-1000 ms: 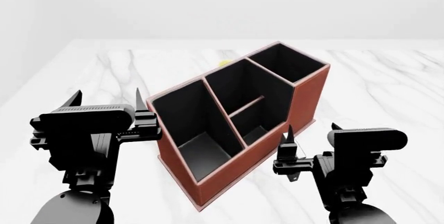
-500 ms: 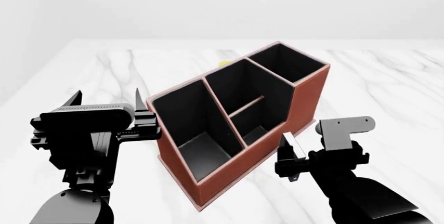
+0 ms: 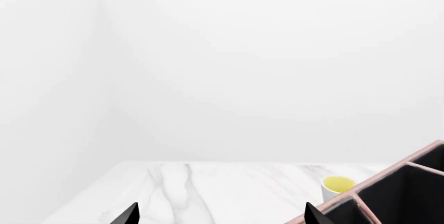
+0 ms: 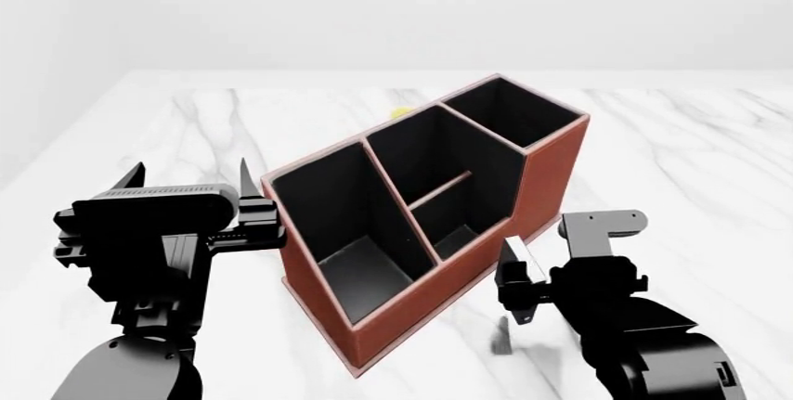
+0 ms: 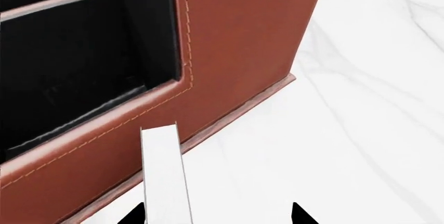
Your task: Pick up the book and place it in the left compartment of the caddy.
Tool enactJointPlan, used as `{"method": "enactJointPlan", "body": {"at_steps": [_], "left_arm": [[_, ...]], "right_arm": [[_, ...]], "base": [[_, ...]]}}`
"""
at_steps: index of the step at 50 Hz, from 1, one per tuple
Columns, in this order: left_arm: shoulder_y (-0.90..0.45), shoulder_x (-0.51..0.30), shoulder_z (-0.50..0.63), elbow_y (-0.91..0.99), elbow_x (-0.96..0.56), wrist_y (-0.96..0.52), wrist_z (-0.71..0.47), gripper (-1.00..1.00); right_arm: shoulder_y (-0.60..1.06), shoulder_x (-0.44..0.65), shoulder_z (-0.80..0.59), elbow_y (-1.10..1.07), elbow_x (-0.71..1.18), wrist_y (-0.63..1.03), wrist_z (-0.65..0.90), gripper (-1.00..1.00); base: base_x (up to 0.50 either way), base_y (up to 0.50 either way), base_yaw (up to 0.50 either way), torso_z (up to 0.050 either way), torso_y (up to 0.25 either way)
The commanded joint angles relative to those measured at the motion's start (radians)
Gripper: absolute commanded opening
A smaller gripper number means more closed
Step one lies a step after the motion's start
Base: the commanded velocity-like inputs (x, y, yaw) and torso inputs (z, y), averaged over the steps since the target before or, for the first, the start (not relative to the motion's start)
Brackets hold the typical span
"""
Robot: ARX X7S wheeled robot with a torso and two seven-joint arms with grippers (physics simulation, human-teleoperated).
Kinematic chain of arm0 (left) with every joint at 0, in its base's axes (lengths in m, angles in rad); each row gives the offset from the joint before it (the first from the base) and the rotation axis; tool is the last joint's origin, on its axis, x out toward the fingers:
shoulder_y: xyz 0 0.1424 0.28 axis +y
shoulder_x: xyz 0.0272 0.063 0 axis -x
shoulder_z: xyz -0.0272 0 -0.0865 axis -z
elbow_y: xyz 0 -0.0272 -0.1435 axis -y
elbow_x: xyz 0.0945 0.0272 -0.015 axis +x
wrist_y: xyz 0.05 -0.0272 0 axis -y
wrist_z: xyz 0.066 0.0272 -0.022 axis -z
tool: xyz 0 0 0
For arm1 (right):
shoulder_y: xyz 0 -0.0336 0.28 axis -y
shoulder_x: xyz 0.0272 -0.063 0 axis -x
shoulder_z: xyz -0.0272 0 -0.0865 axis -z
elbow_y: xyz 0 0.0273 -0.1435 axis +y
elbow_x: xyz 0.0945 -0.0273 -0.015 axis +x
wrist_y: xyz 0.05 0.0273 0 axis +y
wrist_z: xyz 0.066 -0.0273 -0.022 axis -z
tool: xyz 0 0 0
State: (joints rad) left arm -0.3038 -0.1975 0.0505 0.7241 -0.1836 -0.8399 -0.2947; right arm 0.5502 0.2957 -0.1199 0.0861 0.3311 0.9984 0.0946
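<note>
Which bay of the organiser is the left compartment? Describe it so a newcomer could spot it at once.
On the marble table stands a reddish-brown caddy with black lining. Its left compartment is the bay at the low end, beside the left gripper. Unlike the two small middle bays and the tall square end bay, it is one long undivided slot.

Your caddy [image 4: 436, 224] sits mid-desk [image 4: 694, 140], angled, its left compartment [image 4: 341, 233] nearest your left gripper [image 4: 192, 177] just beside its left wall, the tall end bay farthest back-right, a cup [image 3: 337, 185] behind it, and your right gripper [image 4: 521, 275] with the book [image 5: 165, 174] by its front-right wall.
</note>
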Motion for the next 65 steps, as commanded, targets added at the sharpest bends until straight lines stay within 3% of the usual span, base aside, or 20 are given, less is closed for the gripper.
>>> {"method": "enactJointPlan", "body": {"at_steps": [1, 22, 23, 38, 43, 57, 59, 61, 65], "left_arm": [[-0.001, -0.004, 0.0, 0.0, -0.007, 0.0, -0.006, 1.0], [-0.002, -0.011, 0.003, -0.006, -0.019, 0.003, -0.016, 1.0], [-0.002, -0.011, 0.004, -0.005, -0.019, 0.003, -0.016, 1.0], [-0.002, -0.017, 0.008, -0.009, -0.025, 0.007, -0.022, 1.0], [-0.001, -0.019, 0.012, -0.007, -0.026, 0.007, -0.025, 1.0], [-0.003, -0.023, 0.007, -0.006, -0.036, 0.006, -0.031, 1.0], [-0.003, -0.024, 0.008, -0.005, -0.037, 0.006, -0.032, 1.0], [-0.003, -0.024, 0.005, -0.004, -0.04, 0.005, -0.033, 1.0], [-0.003, -0.026, 0.001, 0.0, -0.044, 0.003, -0.034, 1.0]], "right_arm": [[0.022, 0.002, -0.029, 0.06, -0.001, 0.005, -0.02, 1.0], [0.049, 0.008, -0.092, 0.135, 0.022, 0.042, -0.094, 1.0], [0.049, 0.007, -0.086, 0.124, 0.023, 0.05, -0.085, -1.0], [0.029, 0.007, -0.052, 0.078, 0.025, 0.035, -0.044, -1.0], [0.013, 0.018, -0.015, -0.044, 0.031, 0.051, -0.002, -1.0], [0.062, 0.041, 0.16, -0.657, 0.228, 0.484, 0.07, -1.0], [0.101, 0.037, 0.182, -0.713, 0.292, 0.569, 0.083, -1.0], [0.152, 0.086, 0.172, -0.666, 0.543, 0.571, 0.253, -1.0], [0.264, 0.133, 0.108, -0.564, 0.85, 0.567, 0.484, -1.0]], "base": [[0.0, 0.0, 0.0, 0.0, 0.0], [0.0, 0.0, 0.0, 0.0, 0.0], [0.0, 0.0, 0.0, 0.0, 0.0], [0.0, 0.0, 0.0, 0.0, 0.0], [0.0, 0.0, 0.0, 0.0, 0.002], [0.0, 0.0, 0.0, 0.0, 0.002], [0.0, 0.0, 0.0, 0.0, 0.0], [0.0, 0.0, 0.0, 0.0, 0.0], [0.0, 0.0, 0.0, 0.0, 0.003]]}}
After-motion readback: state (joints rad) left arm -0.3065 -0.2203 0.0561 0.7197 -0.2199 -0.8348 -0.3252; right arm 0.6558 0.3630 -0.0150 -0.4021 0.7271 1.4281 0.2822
